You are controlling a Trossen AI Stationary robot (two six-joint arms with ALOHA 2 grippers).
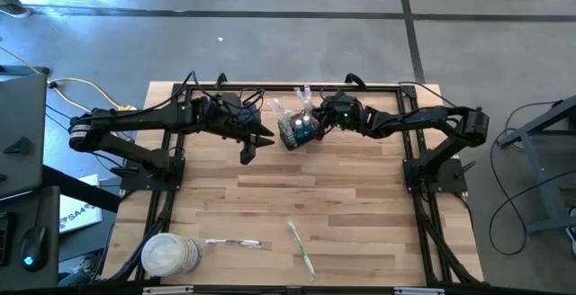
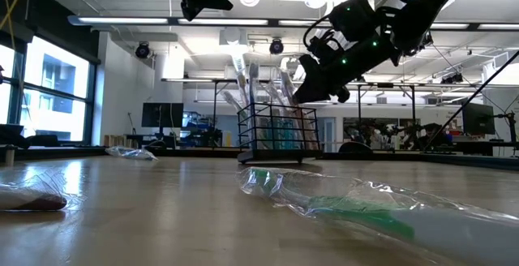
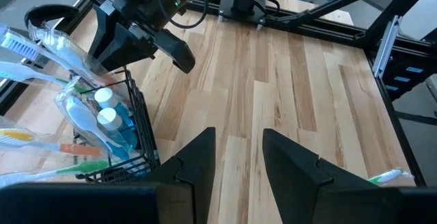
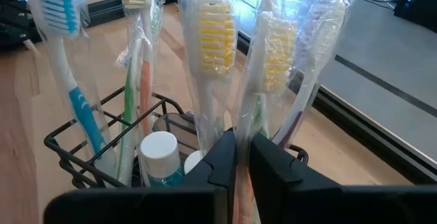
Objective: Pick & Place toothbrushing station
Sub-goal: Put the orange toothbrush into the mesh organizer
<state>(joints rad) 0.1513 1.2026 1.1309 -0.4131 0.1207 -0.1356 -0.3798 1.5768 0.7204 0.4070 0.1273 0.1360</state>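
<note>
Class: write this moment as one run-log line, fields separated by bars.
right gripper: closed on wrapped toothbrush in basket | left gripper: open, empty, beside basket

The small black wire-mesh basket (image 1: 294,130) stands upright at the table's far middle, holding wrapped toothbrushes.

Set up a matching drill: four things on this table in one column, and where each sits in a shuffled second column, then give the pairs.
Things
1. black wire basket
2. round white tub
3. green wrapped toothbrush
4. left tool

Places
A. near the table's front left corner
B. lying flat on the front middle of the table
C. far middle of the table, at the right tool
D. open, above bare wood left of the basket

Pairs: 1-C, 2-A, 3-B, 4-D
</note>
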